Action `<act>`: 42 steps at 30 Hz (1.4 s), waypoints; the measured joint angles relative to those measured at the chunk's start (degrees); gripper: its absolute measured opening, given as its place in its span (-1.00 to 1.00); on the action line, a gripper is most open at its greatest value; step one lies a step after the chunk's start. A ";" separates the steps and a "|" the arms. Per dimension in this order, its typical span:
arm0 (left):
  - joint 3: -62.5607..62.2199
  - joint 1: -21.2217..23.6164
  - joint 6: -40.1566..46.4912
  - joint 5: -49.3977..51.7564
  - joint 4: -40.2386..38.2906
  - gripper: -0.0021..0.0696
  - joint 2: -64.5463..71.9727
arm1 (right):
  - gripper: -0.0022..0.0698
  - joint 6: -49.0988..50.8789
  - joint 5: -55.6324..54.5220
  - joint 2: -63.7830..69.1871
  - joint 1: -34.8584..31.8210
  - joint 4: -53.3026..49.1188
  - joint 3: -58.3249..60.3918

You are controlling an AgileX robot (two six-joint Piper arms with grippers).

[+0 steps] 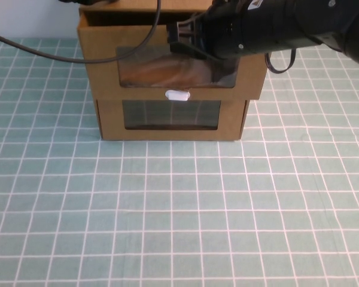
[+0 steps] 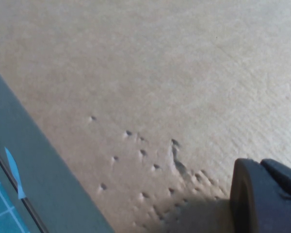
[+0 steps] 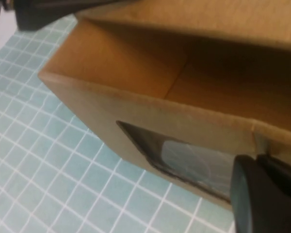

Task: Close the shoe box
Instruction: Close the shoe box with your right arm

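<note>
The shoe box is the upper of two stacked cardboard boxes. Its drawer stands pulled out over the lower box, open at the top, with the white pull tab below its clear window. Something brown shows through the window. My right gripper reaches in from the right and sits at the drawer's front wall, by the window's upper right. In the right wrist view one finger lies against the drawer front. In the left wrist view one finger of my left gripper is close to a dented cardboard face.
The lower cardboard box with its own window stands under the shoe box. A teal checked cloth covers the table in front. A black cable runs across the back left.
</note>
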 joint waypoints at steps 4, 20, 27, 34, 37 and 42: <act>0.00 0.00 -0.08 0.00 0.00 -0.96 0.00 | -0.97 -0.21 -2.67 0.90 0.00 0.55 -0.13; 0.00 0.00 -0.12 -0.11 0.13 -0.96 0.00 | -0.97 -1.66 -14.20 5.63 -0.89 4.16 -0.88; 0.00 0.00 -0.55 -0.11 0.13 -0.96 0.00 | -0.97 -1.72 -8.48 7.82 -2.81 4.90 -5.42; -0.04 0.00 -0.35 0.66 2.45 -0.96 -1.15 | -0.97 -1.72 2.10 5.62 -3.90 3.63 -6.44; -0.04 0.00 -1.87 2.43 5.88 -0.96 -3.11 | -0.97 -1.61 8.24 2.40 -3.95 2.33 -6.44; 0.23 0.00 -3.54 3.42 9.51 -0.96 -8.69 | -0.97 3.97 16.51 -4.49 -3.09 -6.85 -6.29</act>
